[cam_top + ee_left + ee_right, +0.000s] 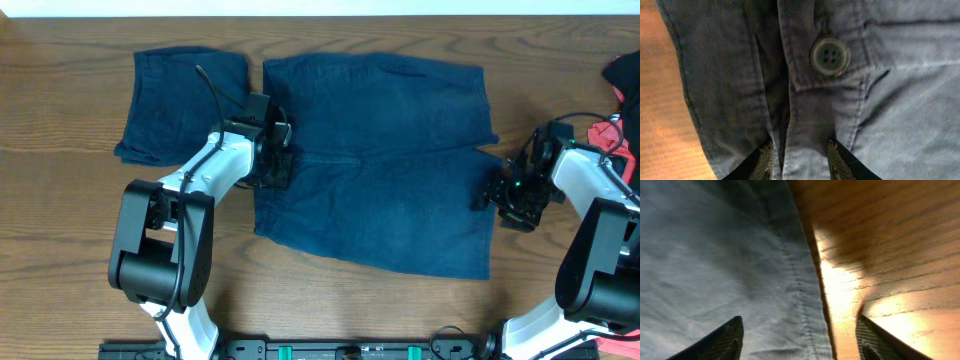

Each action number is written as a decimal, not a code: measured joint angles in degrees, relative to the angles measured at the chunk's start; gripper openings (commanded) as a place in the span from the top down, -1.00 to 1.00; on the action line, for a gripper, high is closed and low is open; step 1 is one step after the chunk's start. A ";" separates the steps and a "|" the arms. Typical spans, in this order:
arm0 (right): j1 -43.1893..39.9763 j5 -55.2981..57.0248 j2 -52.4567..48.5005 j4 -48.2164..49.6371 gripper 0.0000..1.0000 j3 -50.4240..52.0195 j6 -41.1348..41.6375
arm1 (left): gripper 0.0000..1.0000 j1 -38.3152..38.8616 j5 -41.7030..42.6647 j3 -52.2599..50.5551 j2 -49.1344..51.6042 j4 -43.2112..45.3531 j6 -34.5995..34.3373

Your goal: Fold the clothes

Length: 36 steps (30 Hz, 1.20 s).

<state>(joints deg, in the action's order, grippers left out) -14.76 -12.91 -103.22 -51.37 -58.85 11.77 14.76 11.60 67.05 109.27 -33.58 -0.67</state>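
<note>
The dark blue shorts lie spread flat on the wooden table; the left gripper sits at the shorts' waistband, just below the button, its fingers drawn close with the fly strip between them, not yet pinched; the right gripper is at the shorts' leg hem, jaws wide apart, one finger over cloth, the other over bare wood, holding nothing; a smaller folded blue garment lies just beside the shorts' waistband; a red item lies beyond the hem.
</note>
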 measured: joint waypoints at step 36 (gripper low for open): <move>-10.58 -19.43 6.19 15.91 -0.16 -2.36 -0.87 | 0.63 9.35 9.35 0.04 -2.80 -22.62 -2.49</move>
<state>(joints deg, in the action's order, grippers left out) -25.34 -32.34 -97.03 -35.46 -61.21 10.90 24.12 20.95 67.09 106.48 -56.21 -3.16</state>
